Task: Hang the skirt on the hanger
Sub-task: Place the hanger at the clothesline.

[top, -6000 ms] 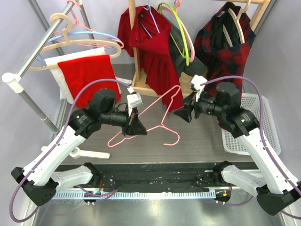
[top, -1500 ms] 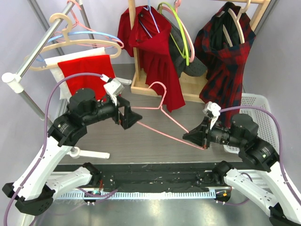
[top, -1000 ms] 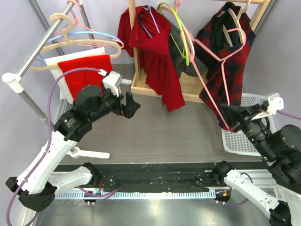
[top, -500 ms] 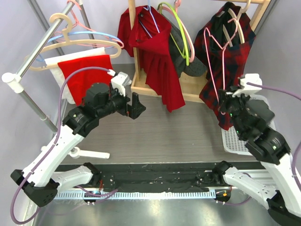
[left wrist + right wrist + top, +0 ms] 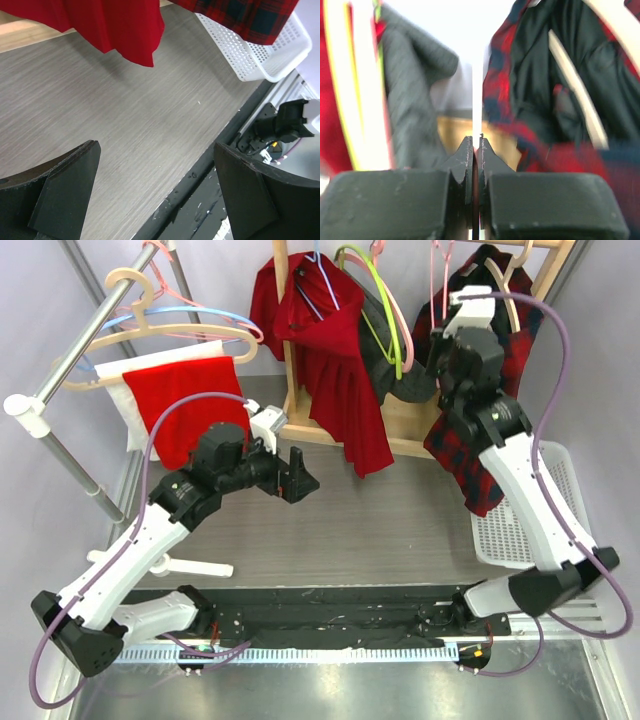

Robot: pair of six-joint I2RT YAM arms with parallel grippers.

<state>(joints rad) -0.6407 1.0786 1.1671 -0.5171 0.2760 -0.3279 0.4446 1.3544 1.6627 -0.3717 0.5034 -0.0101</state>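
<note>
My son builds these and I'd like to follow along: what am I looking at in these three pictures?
Two white robot arms are bolted at a table's near edge. The wide picture looks down from above and behind them; the other two come from a camera on each wrist. The left hand is wide open and empty above the grey table. The right hand is up at the clothes rack, pinched shut on a thin pink hanger. A red garment and a plaid garment hang there. A white basket sits at the table's right.
</note>
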